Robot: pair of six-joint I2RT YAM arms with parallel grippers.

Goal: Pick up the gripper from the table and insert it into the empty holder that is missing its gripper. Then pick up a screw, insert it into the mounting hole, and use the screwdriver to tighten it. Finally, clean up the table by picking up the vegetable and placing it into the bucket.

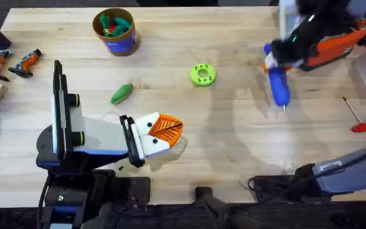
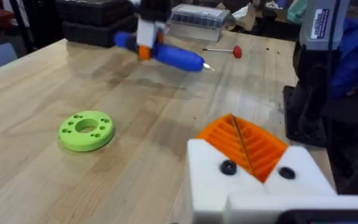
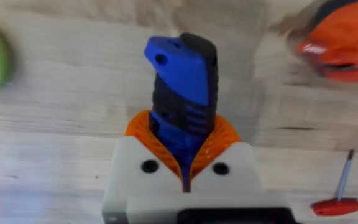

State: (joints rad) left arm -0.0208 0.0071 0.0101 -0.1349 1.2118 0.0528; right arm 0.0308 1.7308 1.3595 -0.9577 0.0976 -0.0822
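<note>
Left claw point(image 1: 164, 130) – pads together, near side, empty | right claw point(image 1: 273, 58) – clamped on screwdriver point(image 1: 278, 86), far right above tabletop point(image 1: 234, 146) | advice: put screwdriver away at the far right edge.

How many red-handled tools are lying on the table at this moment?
1: a thin metal rod with a red handle lies near the table's right edge, beyond the blue screwdriver held in the right claw. Others may be hidden.

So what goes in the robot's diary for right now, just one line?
right gripper: holding screwdriver | left gripper: shut, empty | vegetable: on table | bucket: far left
</note>
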